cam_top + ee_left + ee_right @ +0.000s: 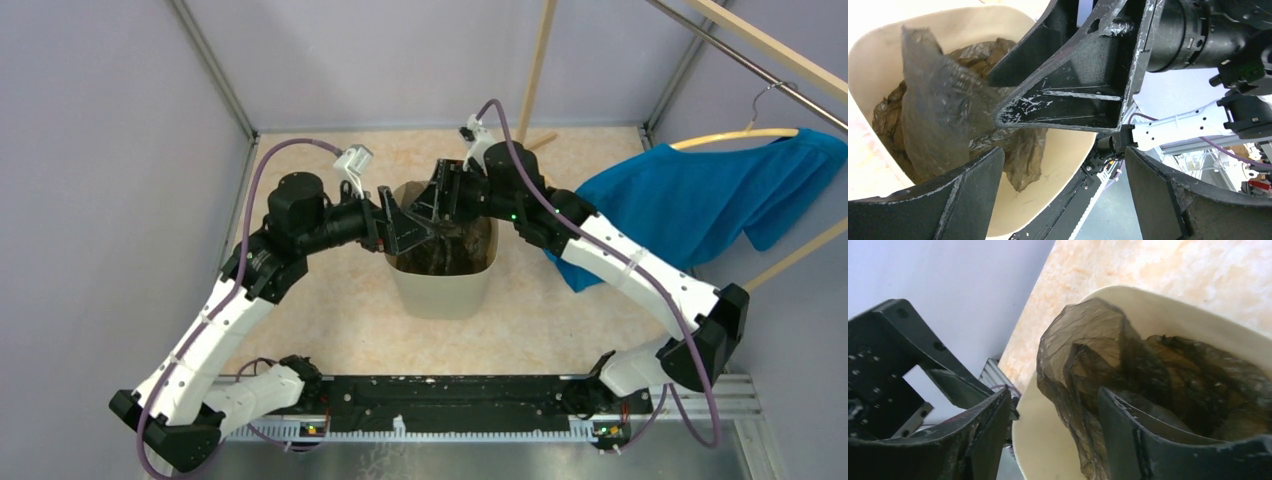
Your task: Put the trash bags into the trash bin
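The cream-beige trash bin (440, 295) stands mid-floor. The wrinkly dark grey-brown trash bag (450, 255) lies inside it, bunched up with one fold rising above the rim. My left gripper (405, 235) is open over the bin's left rim and holds nothing. In the left wrist view the gripper (1063, 195) has its jaws wide apart over the bin wall (1063, 155), with the bag (938, 115) beyond. My right gripper (440, 195) is open over the far rim. In the right wrist view the gripper (1053, 430) shows the bag (1088, 340) draped against one finger (1148, 440), not pinched.
A blue cloth garment (700, 200) hangs on a hanger at the right, close behind my right arm. Wooden poles stand at the back and right. Walls close in the left and far sides. The two grippers nearly touch above the bin (1168, 305).
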You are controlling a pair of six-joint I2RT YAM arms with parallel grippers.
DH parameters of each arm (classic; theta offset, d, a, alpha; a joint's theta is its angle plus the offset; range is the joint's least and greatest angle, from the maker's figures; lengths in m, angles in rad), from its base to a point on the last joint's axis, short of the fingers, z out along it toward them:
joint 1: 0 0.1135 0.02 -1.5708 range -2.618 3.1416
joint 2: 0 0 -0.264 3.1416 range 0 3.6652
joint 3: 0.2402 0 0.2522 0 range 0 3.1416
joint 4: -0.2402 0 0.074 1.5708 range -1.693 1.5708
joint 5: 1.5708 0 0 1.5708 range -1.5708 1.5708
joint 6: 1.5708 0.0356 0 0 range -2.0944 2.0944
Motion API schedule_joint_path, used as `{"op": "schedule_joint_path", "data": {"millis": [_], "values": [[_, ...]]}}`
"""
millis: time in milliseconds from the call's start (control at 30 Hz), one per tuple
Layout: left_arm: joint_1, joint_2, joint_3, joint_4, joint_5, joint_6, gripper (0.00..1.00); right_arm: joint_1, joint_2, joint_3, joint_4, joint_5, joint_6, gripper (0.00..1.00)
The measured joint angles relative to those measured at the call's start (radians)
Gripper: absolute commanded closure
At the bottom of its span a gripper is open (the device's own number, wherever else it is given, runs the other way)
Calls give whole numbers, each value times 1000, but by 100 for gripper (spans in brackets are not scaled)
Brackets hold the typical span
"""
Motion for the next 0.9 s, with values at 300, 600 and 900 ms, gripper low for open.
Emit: {"op": "schedule_joint_path", "data": {"millis": [300,600,900], "values": [[0,-45,0,24,18,36,8,-44,-124,-26,-80,21,-220,34],[0,-43,0,-14,-47,83,7,-44,-130,-23,-254,-58,-468,54],[0,-43,0,-42,-70,103,1,43,-53,-24,-330,-46,-533,72]]}}
